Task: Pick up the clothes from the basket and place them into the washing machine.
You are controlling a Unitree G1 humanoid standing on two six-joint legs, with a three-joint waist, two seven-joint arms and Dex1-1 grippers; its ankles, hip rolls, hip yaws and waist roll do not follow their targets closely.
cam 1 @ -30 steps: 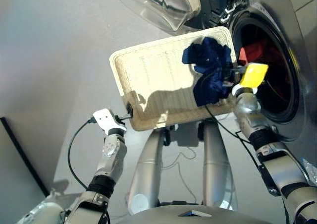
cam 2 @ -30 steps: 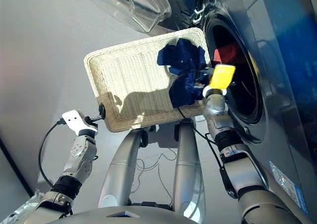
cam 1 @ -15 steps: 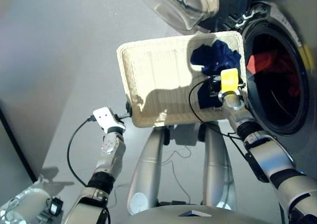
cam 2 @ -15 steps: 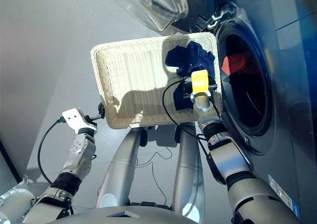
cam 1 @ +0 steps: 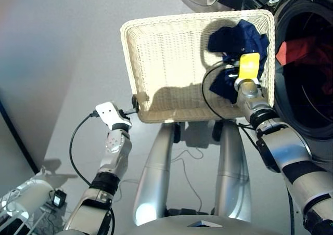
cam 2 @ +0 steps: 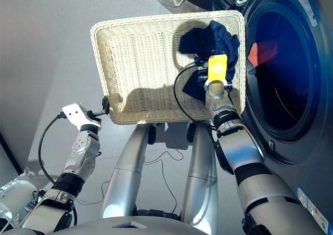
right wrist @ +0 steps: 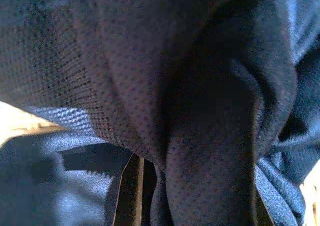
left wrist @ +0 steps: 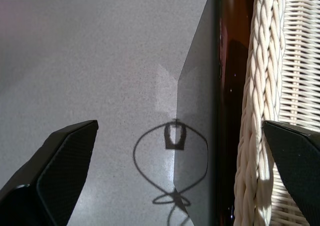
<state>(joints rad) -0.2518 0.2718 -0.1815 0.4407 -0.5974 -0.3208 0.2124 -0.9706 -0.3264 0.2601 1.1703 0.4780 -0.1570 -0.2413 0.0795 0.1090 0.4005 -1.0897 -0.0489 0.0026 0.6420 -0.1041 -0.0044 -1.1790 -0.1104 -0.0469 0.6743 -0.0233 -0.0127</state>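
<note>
So the navy garment (cam 1: 237,53) is sitting bunched in the cream basket (cam 1: 166,63), at the end next to the washing machine (cam 2: 291,68). Right gripper (cam 1: 240,74) is buried in it, can't tell its fingers. Left gripper (left wrist: 175,176) is spread wide at the basket's rim, gripping nothing. Something red (cam 1: 296,50) is inside the drum.

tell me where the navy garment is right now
The navy garment lies in the cream basket's corner nearest the washing machine's open porthole, with the right gripper on it.
</note>
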